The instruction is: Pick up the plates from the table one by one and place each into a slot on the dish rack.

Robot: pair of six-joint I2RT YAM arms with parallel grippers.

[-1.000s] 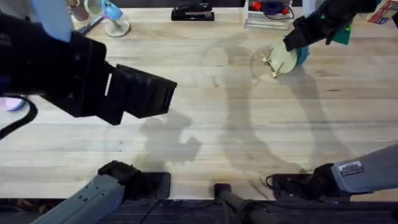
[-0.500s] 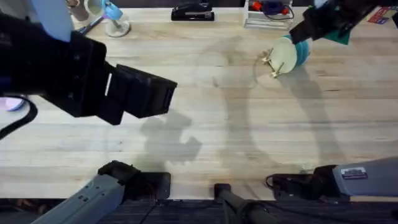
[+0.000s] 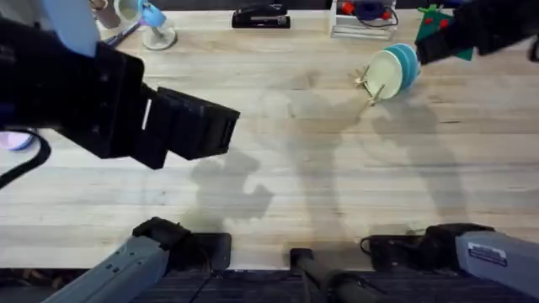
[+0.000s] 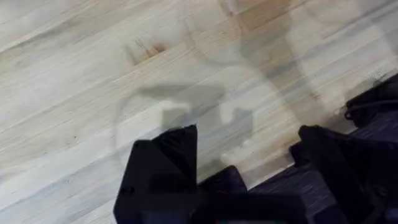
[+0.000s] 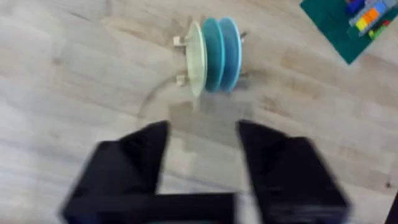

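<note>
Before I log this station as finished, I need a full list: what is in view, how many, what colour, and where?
plates: three, one cream, two teal-blue, standing on edge in the rack
dish rack: one, light wood, far right of the table
table: one, pale wooden planks
green mat: one, bearing small coloured pieces, far right corner
stapler: one, black, far edge
white wire tray: one, far edge, coloured items inside
left pincer: black, open, above bare table
right pincer: black, open, empty, apart from the rack
</note>
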